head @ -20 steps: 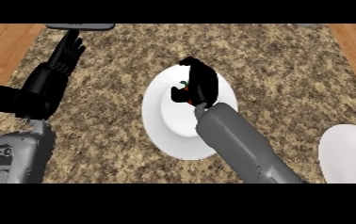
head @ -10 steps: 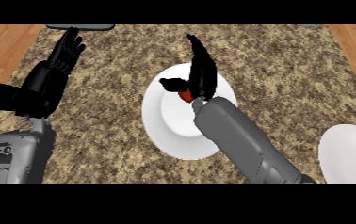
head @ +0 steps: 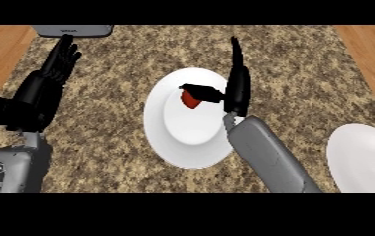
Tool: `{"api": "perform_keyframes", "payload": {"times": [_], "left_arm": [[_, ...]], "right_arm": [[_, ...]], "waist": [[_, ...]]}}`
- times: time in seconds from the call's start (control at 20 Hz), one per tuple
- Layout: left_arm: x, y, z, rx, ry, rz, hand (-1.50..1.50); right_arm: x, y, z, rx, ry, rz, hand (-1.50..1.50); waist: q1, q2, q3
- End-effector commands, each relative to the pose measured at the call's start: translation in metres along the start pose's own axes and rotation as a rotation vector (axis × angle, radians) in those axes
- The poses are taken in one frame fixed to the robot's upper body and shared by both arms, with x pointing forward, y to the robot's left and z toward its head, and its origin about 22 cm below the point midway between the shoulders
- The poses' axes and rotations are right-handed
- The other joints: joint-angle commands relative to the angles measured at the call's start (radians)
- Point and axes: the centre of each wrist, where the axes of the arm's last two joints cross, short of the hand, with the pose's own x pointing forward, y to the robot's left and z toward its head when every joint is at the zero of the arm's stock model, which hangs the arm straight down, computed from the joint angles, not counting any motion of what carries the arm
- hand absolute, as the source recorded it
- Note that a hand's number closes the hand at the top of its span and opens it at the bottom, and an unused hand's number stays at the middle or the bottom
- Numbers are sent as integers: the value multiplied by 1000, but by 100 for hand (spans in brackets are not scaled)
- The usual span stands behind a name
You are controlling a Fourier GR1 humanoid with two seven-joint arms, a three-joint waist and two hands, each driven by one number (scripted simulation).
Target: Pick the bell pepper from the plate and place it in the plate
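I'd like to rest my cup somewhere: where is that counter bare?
The counter is bare between the left hand and the middle plate. Crowded: the middle plate, with right hand and bell pepper.

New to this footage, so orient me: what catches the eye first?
A small red bell pepper lies on the round white plate mid-counter, the black right hand open beside it, thumb over the pepper. A second white plate shows at the right edge; the left hand rests open at the left.
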Motion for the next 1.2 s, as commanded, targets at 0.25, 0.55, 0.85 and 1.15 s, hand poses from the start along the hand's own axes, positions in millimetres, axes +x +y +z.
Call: {"api": "perform_keyframes", "payload": {"times": [0.25, 0.55, 0.85, 1.15], "left_arm": [[-3, 6, 15, -2, 7, -5, 0], [10, 12, -17, 17, 4, 7, 0], [-11, 15, 10, 11, 4, 18, 0], [-14, 11, 6, 1, -5, -1, 0]], "right_arm": [[-38, -101, 31, -49, -30, -62, -150], [-61, -169, 37, -15, -67, -36, -150], [-74, -228, 62, 2, -47, -12, -150], [-106, -253, 64, -43, -69, 45, -150]], "waist": [[-9, -2, 0], [-12, 1, 0], [-10, 0, 0], [-4, 1, 0]]}}
